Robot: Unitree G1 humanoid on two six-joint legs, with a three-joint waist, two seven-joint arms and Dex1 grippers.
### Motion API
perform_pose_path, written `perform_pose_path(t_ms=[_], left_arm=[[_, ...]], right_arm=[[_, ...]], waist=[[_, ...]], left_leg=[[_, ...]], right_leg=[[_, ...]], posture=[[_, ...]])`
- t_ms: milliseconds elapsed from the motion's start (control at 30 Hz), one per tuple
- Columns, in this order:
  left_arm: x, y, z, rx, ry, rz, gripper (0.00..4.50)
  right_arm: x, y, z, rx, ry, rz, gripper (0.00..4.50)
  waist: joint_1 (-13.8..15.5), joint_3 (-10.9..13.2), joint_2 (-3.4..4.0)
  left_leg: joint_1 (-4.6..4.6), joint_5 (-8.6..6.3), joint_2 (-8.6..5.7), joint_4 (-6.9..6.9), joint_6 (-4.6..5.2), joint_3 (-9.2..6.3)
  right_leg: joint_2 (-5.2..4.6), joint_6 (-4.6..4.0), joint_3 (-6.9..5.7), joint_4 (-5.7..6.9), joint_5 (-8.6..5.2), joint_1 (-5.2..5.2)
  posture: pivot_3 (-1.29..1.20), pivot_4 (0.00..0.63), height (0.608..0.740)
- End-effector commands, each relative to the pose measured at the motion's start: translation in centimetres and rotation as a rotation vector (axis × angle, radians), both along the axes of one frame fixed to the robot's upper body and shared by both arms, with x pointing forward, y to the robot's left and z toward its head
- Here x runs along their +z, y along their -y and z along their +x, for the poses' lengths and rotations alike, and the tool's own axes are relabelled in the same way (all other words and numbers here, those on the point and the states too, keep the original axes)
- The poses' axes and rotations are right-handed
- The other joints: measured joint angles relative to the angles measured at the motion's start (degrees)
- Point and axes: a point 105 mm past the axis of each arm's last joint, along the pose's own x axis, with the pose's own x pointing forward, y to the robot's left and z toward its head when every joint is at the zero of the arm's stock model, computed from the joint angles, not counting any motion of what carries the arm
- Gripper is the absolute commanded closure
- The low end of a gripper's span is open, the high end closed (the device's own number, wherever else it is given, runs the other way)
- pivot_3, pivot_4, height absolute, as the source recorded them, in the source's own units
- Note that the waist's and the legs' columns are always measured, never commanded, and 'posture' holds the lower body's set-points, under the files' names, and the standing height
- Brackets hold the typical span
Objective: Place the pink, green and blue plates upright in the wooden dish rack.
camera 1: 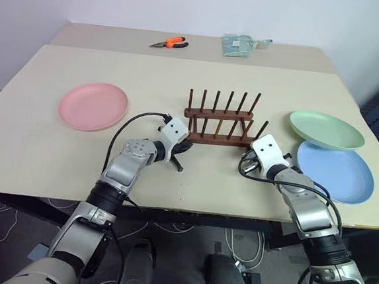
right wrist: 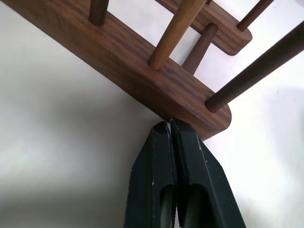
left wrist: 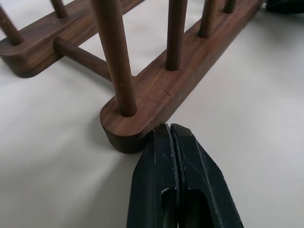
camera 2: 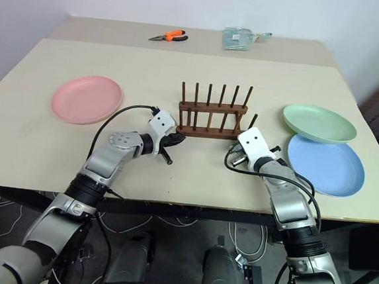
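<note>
Both grippers, jaws pressed together and holding nothing, meet the wooden dish rack mid-counter: the left gripper at its left near corner, the right gripper at its right. The pink plate lies flat far left; the green plate overlaps the blue plate at right.

Dark brown wood on the dish rack — grain streaked along the rail, a smooth satin finish, round dowel pegs to match. Left gripper's fingers are black plastic, faintly glossy and scuffed; same on the right gripper's fingers. The pink plate, green plate and blue plate — all matt plastic. Tabletop is smooth, matt beige.
</note>
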Motion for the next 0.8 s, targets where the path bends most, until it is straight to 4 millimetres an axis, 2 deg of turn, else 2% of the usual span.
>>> perform_pose_path(t_ms=[33,100,200,267,300,433,467,533,633,733,800], left_arm=[[-1.7,-1.8,0.2,0.06,-0.04,0.053,4.49],[-1.7,-1.9,0.1,0.059,-0.042,0.05,4.49],[-0.5,-2.9,-0.7,0.049,-0.031,-0.004,4.5],[1.2,-4.3,-0.8,0.097,-0.034,-0.128,3.98],[2.4,-5.6,-0.4,0.149,-0.009,-0.182,3.68],[5.3,-12.9,2.1,0.502,0.112,-0.189,1.63],[5.8,-14.6,2.6,0.58,0.137,-0.174,1.23],[7.3,-17.7,3.1,0.718,0.18,-0.175,0.19],[8.9,-22.7,3.2,0.951,0.207,-0.247,0.19],[8.7,-26.2,2.4,1.108,0.21,-0.236,0.19],[8.4,-27.5,1.9,1.172,0.189,-0.252,0.19]], right_arm=[[0.8,0.4,-0.1,-0.002,0.028,0.016,4.44],[1.0,0.3,-0.3,0.013,0.033,0.025,4.44],[2.9,-0.5,-1.4,0.09,0.078,0.071,3.71],[4.0,-1.5,-2.3,0.158,0.105,0.079,2.78],[4.6,-2.1,-2.8,0.201,0.114,0.081,2.29],[5.5,-3.9,-4.3,0.299,0.136,0.059,0.16],[5.5,-4.3,-4.6,0.318,0.135,0.052,0.0],[5.4,-5.0,-4.9,0.355,0.13,0.034,0.0],[5.5,-6.0,-4.9,0.4,0.132,0.01,0.0],[5.7,-6.6,-5.2,0.445,0.093,0.076,0.0],[5.8,-6.9,-5.5,0.477,0.073,0.099,0.0]], waist=[[-0.1,0.0,0.0],[-0.13,0.0,0.0],[-0.72,0.0,0.0],[-1.23,0.01,0.01],[-1.33,0.04,0.03],[-1.0,0.09,-0.03],[-0.87,0.09,-0.06],[-0.69,0.09,-0.07],[-0.49,0.12,-0.13],[-0.68,0.12,-0.13],[-0.72,0.12,-0.14]], left_leg=[[0.0,0.0,0.0,-0.01,0.0,0.0],[-0.01,0.0,0.0,-0.08,0.0,0.0],[-0.02,0.01,0.0,-0.24,-0.02,0.01],[-0.02,0.04,0.0,-0.48,-0.06,0.03],[-0.02,0.06,0.01,-0.57,-0.07,0.02],[-0.02,0.06,0.04,-0.65,-0.06,-0.1],[-0.03,0.06,0.03,-0.64,-0.06,-0.1],[-0.08,0.05,0.02,-0.58,-0.08,-0.09],[-0.15,0.05,-0.02,-0.57,-0.09,-0.09],[-0.17,0.05,-0.02,-0.61,-0.09,-0.09],[-0.17,0.06,-0.01,-0.63,-0.11,-0.09]], right_leg=[[0.0,0.0,0.0,0.0,0.0,0.0],[0.0,0.01,0.0,0.0,-0.01,0.09],[0.0,0.05,0.0,-0.01,-0.03,0.1],[0.0,0.11,0.03,-0.01,-0.07,-0.05],[0.01,0.13,0.03,0.02,-0.07,-0.13],[0.11,0.22,0.03,0.14,-0.12,-0.26],[0.11,0.22,0.03,0.12,-0.13,-0.24],[0.1,0.19,0.03,-0.01,-0.13,-0.18],[0.09,0.18,0.03,-0.1,-0.13,-0.15],[0.09,0.2,0.03,-0.07,-0.13,-0.2],[0.09,0.23,0.02,-0.02,-0.11,-0.24]], posture=[[0.0,0.15,0.74],[0.0,0.15,0.74],[0.0,0.15,0.74],[0.0,0.15,0.74],[0.0,0.15,0.74],[0.0,0.15,0.74],[0.0,0.15,0.74],[0.0,0.15,0.74],[0.0,0.15,0.74],[0.0,0.15,0.74],[0.0,0.15,0.74]])
